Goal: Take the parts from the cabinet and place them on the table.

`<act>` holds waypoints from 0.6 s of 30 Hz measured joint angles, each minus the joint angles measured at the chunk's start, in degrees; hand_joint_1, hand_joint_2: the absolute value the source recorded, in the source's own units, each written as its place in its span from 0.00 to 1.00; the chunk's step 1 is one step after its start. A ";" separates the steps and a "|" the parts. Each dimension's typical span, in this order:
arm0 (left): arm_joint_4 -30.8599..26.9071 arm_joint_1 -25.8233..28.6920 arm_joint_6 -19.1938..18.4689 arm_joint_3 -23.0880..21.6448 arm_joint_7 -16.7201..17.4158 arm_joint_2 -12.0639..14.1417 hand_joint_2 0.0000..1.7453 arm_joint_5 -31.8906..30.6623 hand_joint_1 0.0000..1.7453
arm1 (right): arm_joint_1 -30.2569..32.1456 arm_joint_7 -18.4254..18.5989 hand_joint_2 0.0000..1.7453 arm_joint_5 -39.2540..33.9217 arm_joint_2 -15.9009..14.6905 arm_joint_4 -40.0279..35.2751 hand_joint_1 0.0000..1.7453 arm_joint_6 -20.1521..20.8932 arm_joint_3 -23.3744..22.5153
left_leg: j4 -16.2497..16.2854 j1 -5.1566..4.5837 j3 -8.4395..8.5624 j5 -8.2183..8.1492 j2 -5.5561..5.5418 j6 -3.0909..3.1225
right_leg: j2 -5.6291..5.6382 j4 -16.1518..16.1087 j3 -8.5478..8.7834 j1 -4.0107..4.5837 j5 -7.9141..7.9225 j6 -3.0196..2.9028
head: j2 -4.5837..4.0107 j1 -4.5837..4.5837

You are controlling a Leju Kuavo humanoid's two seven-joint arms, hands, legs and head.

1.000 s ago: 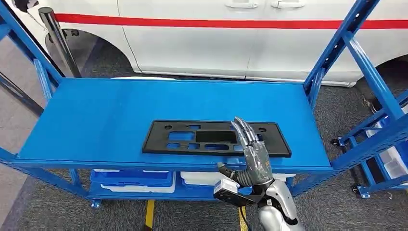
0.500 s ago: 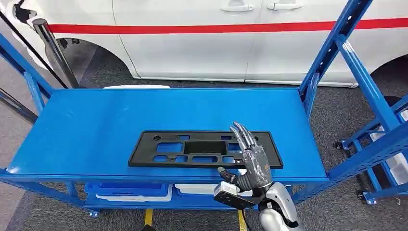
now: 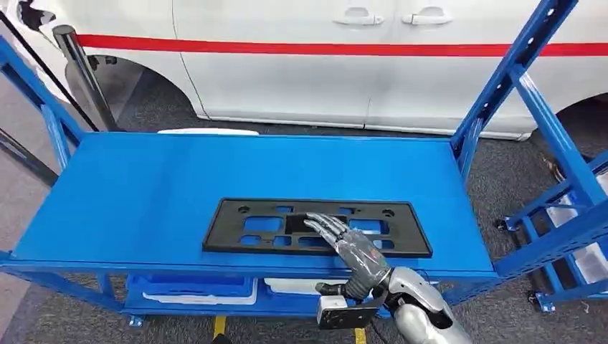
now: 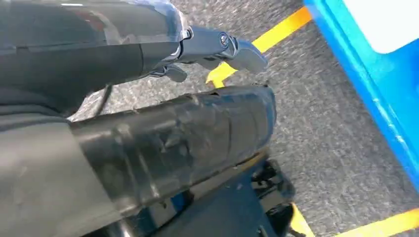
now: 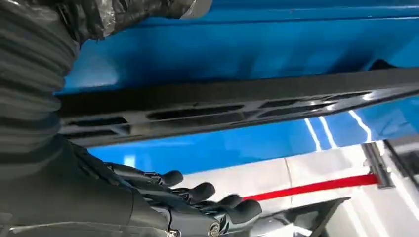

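Reaching with right hand, fingers spread and holding nothing, low over black panel lying flat near shelf front edge; risks nudging that thin, flat part off the edge.

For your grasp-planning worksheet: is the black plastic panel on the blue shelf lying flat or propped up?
Flat. The black panel lies on the blue shelf, which shows through its cut-outs; the right hand reaches over it.
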 joint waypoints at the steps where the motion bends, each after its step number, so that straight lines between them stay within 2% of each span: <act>1: 0.00 0.01 -0.24 -0.11 -0.16 0.00 0.00 0.00 0.00 | -0.19 0.02 1.00 -0.17 -0.53 0.15 0.00 0.46 0.37 | 0.02 0.00 -0.01 -0.03 0.02 0.04 | -0.02 4.51 -2.18 -0.14 -1.87 0.22 | 0.00 -0.06; 2: 0.00 0.04 -0.38 -0.15 -0.18 0.02 0.00 0.02 0.00 | -0.21 0.02 1.00 -0.46 -0.92 0.29 0.00 0.57 0.76 | 0.05 0.00 -0.02 -0.05 0.02 0.07 | -0.02 7.97 -3.93 -0.28 -2.80 0.41 | 0.00 -0.02; 3: 0.00 0.12 -0.37 -0.17 -0.15 0.02 0.00 0.04 0.00 | -0.24 0.07 1.00 -0.68 -1.36 0.42 0.00 0.73 1.12 | 0.13 0.01 0.02 -0.10 0.00 0.05 | -0.03 8.91 -4.53 -0.46 -2.32 0.54 | 0.00 -0.06; 4: 0.00 0.21 -0.38 -0.20 -0.15 0.00 0.00 0.04 0.00 | -0.32 0.13 1.00 -0.85 -1.71 0.55 0.00 0.86 1.34 | 0.23 0.04 0.06 -0.18 -0.07 0.02 | -0.05 6.94 -3.67 -0.61 -0.50 0.61 | 0.00 -0.02; 5: 0.00 0.25 -0.38 -0.28 -0.15 -0.02 0.00 0.04 0.00 | -0.49 0.15 1.00 -0.96 -2.06 0.63 0.00 0.88 1.42 | 0.40 0.11 0.11 -0.33 -0.12 -0.10 | -0.06 2.67 -1.55 -0.74 2.12 0.61 | 0.00 -0.06; 6: 0.00 0.26 -0.37 -0.37 -0.15 -0.04 0.00 0.04 0.00 | -0.79 0.17 1.00 -0.98 -2.32 0.66 0.00 0.86 1.47 | 0.63 0.16 0.22 -0.54 -0.19 -0.33 | -0.10 -2.96 1.23 -0.87 4.83 0.55 | 0.00 -0.04; 7: 0.00 0.26 -0.38 -0.44 -0.15 -0.04 0.00 0.04 0.00 | -1.11 0.17 1.00 -0.98 -2.58 0.66 0.00 0.88 1.53 | 0.80 0.15 0.26 -0.76 -0.18 -0.62 | -0.15 -7.43 3.16 -0.96 5.69 0.47 | 0.00 -0.02; 8: 0.00 0.21 -0.35 -0.46 -0.15 -0.04 0.00 0.04 0.00 | -1.47 0.24 1.00 -0.98 -2.80 0.77 0.00 0.88 1.77 | 1.10 -0.35 -0.01 -0.99 -0.18 -1.01 | -0.11 -8.27 3.67 -0.44 4.96 0.25 | 0.00 -0.02; 11: 0.00 0.20 -0.35 -0.48 -0.15 -0.04 0.00 0.07 0.00 | -1.53 0.33 1.00 -1.00 -2.89 0.83 0.00 0.64 2.26 | 0.74 -0.17 0.12 -0.78 -0.17 -1.80 | 0.07 -8.09 3.49 -0.31 5.11 -0.70 | 0.00 -0.11; 13: 0.00 0.20 -0.22 -0.48 -0.15 -0.02 0.00 0.17 0.00 | -1.68 1.23 1.00 -0.39 -3.31 0.83 0.00 -0.81 2.43 | 1.48 0.10 -0.03 -1.63 -0.09 -2.53 | -0.07 -8.78 3.95 -0.63 5.46 -1.67 | 0.00 -0.11; 14: 0.00 0.21 -0.16 -0.50 -0.18 -0.02 0.00 0.24 0.00 | -1.77 1.55 1.00 -0.07 -3.37 0.83 0.00 -1.89 2.43 | 4.13 0.07 -1.22 -3.55 -0.07 -2.68 | -0.10 -8.87 3.97 -0.64 5.47 -2.16 | 0.00 -0.19; 16: 0.00 0.22 0.08 -0.50 -0.18 -0.02 0.00 0.35 0.00 | -1.69 2.05 1.00 0.55 -3.39 0.90 0.00 -2.81 2.45 | 12.84 0.15 -5.35 -7.83 -0.06 -2.93 | -0.18 -8.87 3.91 -0.44 5.42 -2.33 | 0.00 -0.17; 17: 0.00 0.27 0.26 -0.50 -0.15 -0.02 0.00 0.50 0.00 | -1.60 2.23 1.00 0.63 -3.46 1.00 0.00 -3.10 2.47 | 16.90 0.14 -7.35 -9.25 -0.06 -2.98 | -0.23 -8.85 3.87 -0.32 5.38 -2.38 | 0.00 -0.15; 18: 0.00 0.37 0.35 -0.50 -0.15 -0.02 0.00 0.52 0.00 | -1.52 2.38 1.00 0.83 -3.52 1.12 0.00 -3.27 2.47 | 19.03 0.14 -8.48 -9.26 -0.06 -2.91 | -0.23 -8.83 3.90 -0.18 5.38 -2.39 | 0.00 -0.17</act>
